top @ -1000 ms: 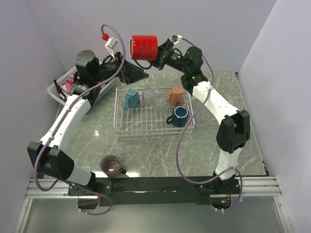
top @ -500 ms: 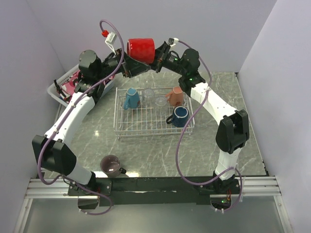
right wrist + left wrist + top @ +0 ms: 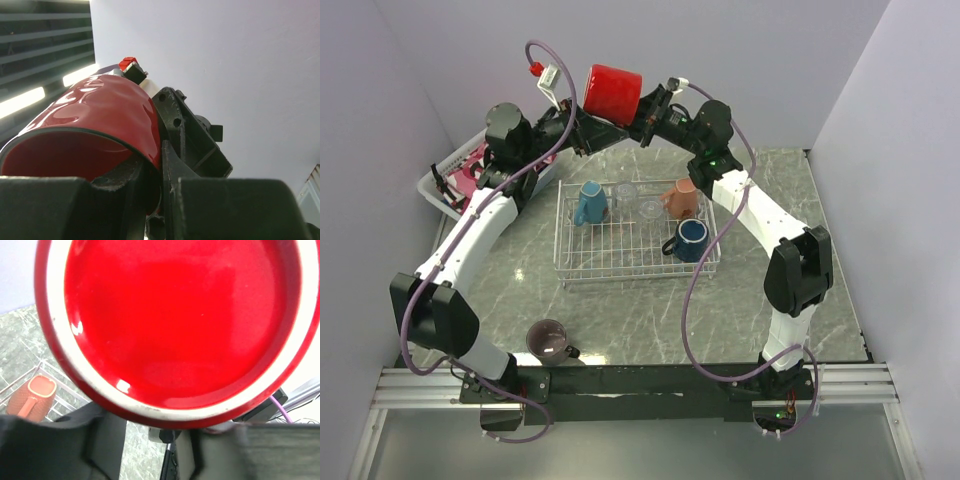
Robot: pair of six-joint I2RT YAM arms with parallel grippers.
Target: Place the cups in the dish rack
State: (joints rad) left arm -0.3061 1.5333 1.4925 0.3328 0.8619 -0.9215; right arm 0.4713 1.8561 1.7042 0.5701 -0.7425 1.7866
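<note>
The red mug (image 3: 614,92) hangs at top centre, its rim pinched in the closed right gripper (image 3: 640,124). Whether the left gripper (image 3: 588,135) at its base grips it cannot be told. Below, the dish rack (image 3: 620,262) holds light blue (image 3: 590,203), salmon (image 3: 682,199) and navy (image 3: 691,240) mugs and two glasses (image 3: 626,193). A mauve mug (image 3: 549,341) stands on the marbled counter (image 3: 640,310).

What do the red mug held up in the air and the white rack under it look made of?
Red glossy mug: probably glazed ceramic; sharp highlights on its wall and a pale matte ring round its base, seemingly unglazed. White wire-grid dish rack: likely coated metal wire; thin straight rods, evenly white, with the marbled tabletop visible through them.
</note>
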